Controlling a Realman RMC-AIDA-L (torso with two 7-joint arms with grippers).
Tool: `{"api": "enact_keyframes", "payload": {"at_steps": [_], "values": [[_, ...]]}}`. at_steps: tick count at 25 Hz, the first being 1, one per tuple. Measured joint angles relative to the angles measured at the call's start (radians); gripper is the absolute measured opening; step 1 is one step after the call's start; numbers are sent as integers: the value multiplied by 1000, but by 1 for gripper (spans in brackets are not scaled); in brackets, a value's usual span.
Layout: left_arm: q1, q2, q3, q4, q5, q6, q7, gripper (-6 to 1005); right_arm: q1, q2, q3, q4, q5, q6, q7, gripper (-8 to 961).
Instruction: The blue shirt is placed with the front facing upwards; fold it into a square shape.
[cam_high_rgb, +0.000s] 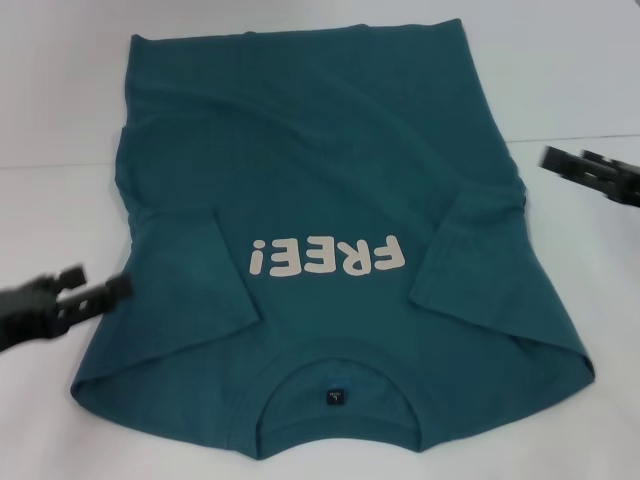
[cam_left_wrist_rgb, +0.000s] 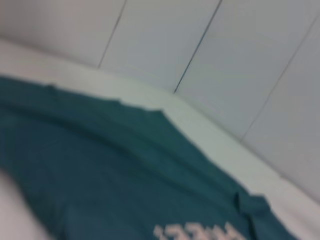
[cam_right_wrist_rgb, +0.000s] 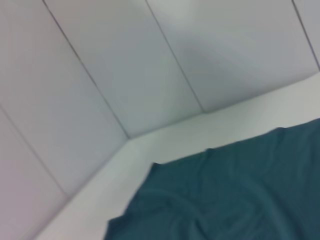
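The blue shirt (cam_high_rgb: 330, 200) lies flat on the white table, front up, collar toward me and hem at the far side. Its off-white "FREE!" lettering (cam_high_rgb: 328, 256) reads upside down, and a small dark neck label (cam_high_rgb: 336, 398) shows inside the collar. Both sleeves are folded inward over the body. My left gripper (cam_high_rgb: 105, 290) hovers at the shirt's left edge beside the left sleeve. My right gripper (cam_high_rgb: 560, 162) hovers off the shirt's right side, apart from the cloth. The shirt also shows in the left wrist view (cam_left_wrist_rgb: 110, 165) and the right wrist view (cam_right_wrist_rgb: 235, 195).
The white table (cam_high_rgb: 580, 80) surrounds the shirt. White panelled walls (cam_right_wrist_rgb: 125, 65) stand behind the table's far edge, with a corner in the right wrist view. Bare table lies left and right of the shirt.
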Motion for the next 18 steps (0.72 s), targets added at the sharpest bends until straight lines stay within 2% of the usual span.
{"api": "enact_keyframes", "payload": {"at_steps": [4,7,13,18], "values": [[39,-3,0,23,70,8,-70,904,-64,-2,84,18,68,-137,-74,895],[45,-4,0,24,126,18,-96,904,-77,-3,133,32,71,-169,-88,923],[52,-5,-4,0,148,-4,5,899,-73,-26,135,112,69,-176,-106,943],[46,-5,-9,-24,176,-42,43,889,-64,-30,132,145,69,-168,-115,942]]}}
